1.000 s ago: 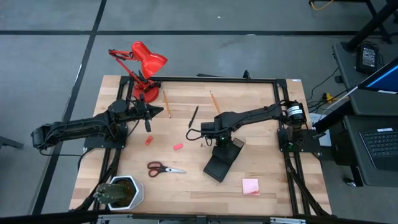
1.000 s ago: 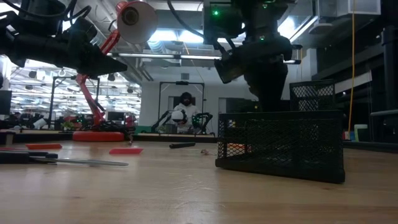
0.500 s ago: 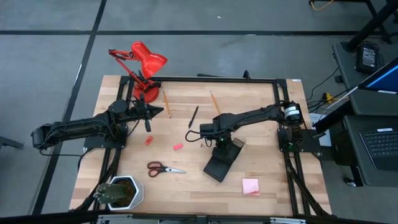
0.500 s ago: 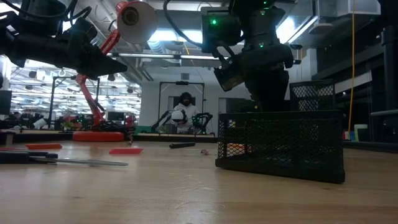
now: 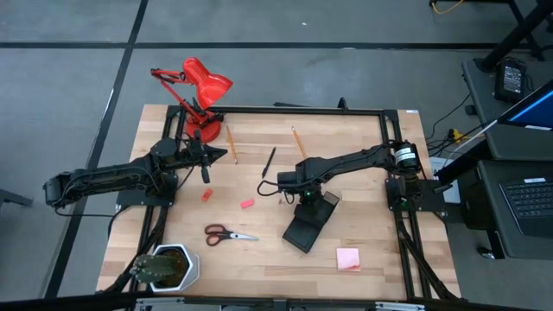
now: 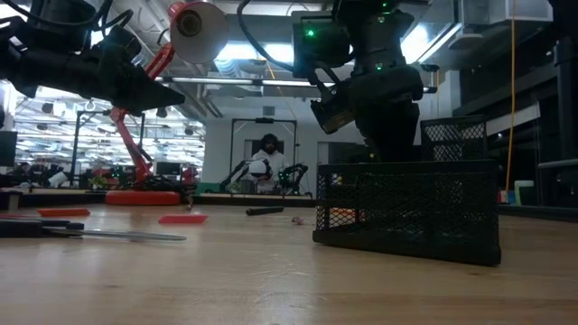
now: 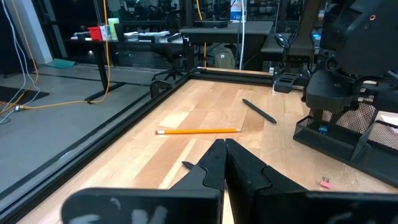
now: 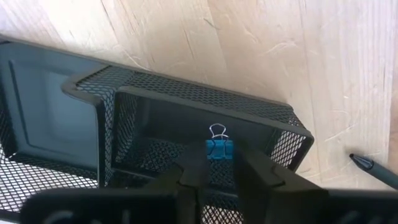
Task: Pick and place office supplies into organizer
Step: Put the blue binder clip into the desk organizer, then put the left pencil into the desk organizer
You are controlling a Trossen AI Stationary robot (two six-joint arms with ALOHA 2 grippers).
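The black mesh organizer lies right of the table's middle. My right gripper stands over its far end, shut on a small blue binder clip. My left gripper hangs shut above the table near the lamp base. Lying flat on the wood are two pencils, a black pen, two red eraser pieces, red-handled scissors and a pink sticky pad. My right gripper pinches the binder clip's blue body between its two fingertips, coming from above and pointing down. The clip's wire loop points away from the fingers. The clip hangs inside the organizer's small end compartment; whether it rests on the bottom does not show.
A red desk lamp stands at the far left corner, beside my left gripper. A potted plant in a white pot sits at the near left corner. A black frame runs round the table edge. Bare wood lies between scissors and organizer.
My right gripper has shifted slightly toward the table's left over the organizer's far end and turned a little, then held still. Nothing else has moved.
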